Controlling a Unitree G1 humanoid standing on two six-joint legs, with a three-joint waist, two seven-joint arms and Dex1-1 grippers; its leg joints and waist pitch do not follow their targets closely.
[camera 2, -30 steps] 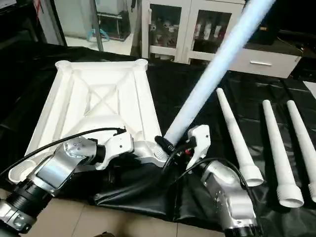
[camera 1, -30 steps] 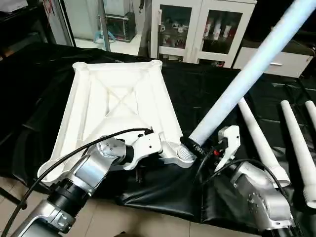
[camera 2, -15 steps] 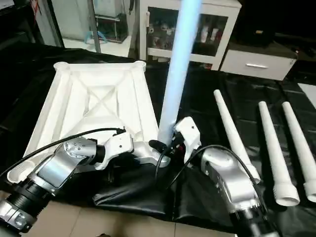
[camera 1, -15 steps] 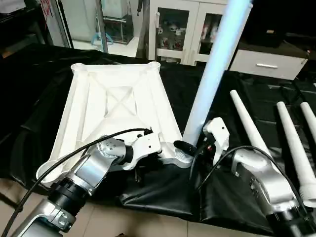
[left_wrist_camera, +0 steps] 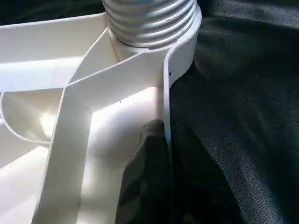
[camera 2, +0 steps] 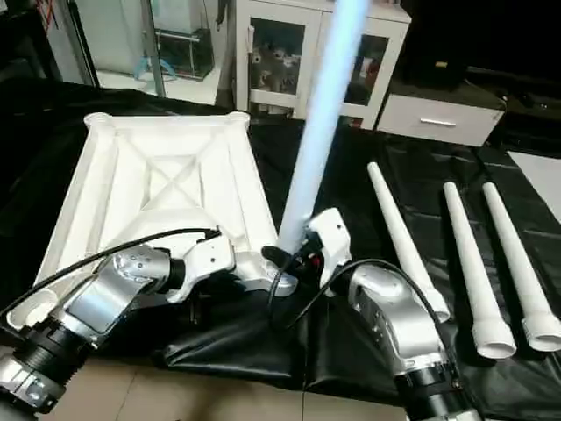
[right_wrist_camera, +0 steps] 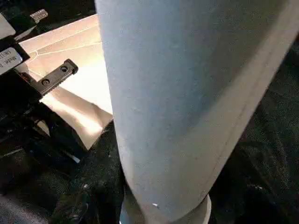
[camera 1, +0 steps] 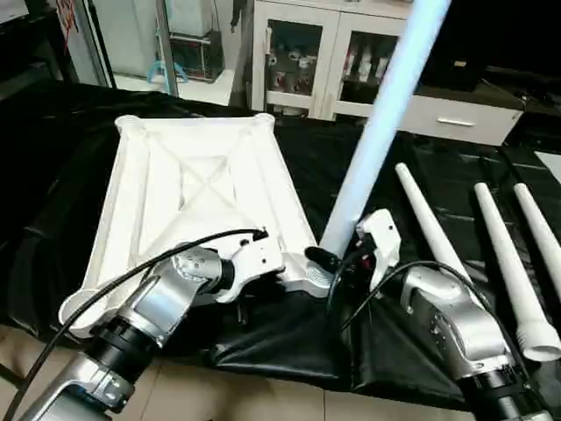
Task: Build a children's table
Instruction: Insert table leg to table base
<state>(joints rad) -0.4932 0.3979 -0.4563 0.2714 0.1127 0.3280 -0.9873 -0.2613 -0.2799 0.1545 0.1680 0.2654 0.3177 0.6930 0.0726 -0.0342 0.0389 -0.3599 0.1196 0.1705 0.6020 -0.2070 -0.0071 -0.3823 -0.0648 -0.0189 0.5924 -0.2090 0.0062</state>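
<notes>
tabletop point(camera 1: 197, 189): lies upside down on the black cover point(camera 1: 412, 333), ribs up.
left gripper point(left_wrist_camera: 166, 154): fingers point(left_wrist_camera: 145, 186) pinched shut on the tabletop's thin side wall, one finger on each face, just short of the corner socket point(camera 1: 317, 279).
right gripper point(camera 1: 337, 260): fingers partly apart, clasped around the base of a leg.
held leg point(camera 1: 377, 123): rises steeply from between the right fingers, its threaded end point(left_wrist_camera: 149, 21) at the socket beside the left fingers.
spare legs point(camera 2: 465, 254): three, lying on the cover beyond the right gripper.
</notes>
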